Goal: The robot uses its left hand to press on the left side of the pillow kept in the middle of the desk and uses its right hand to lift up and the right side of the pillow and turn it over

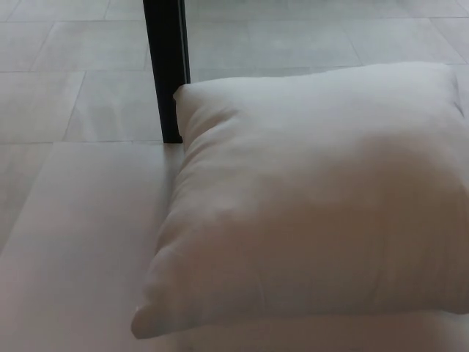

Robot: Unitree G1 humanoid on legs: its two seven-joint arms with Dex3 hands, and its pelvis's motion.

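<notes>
The white pillow (315, 198) lies flat on the pale surface (80, 242), filling the right and centre of the frame. Neither robot hand shows, so their state is unknown.

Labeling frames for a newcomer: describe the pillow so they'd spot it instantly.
Start from the pale desk surface filling the lower part of the head view. On it, right of centre, lies the pillow: white, square, plump, its far left corner by a black upright post. It is the only soft object in view.
</notes>
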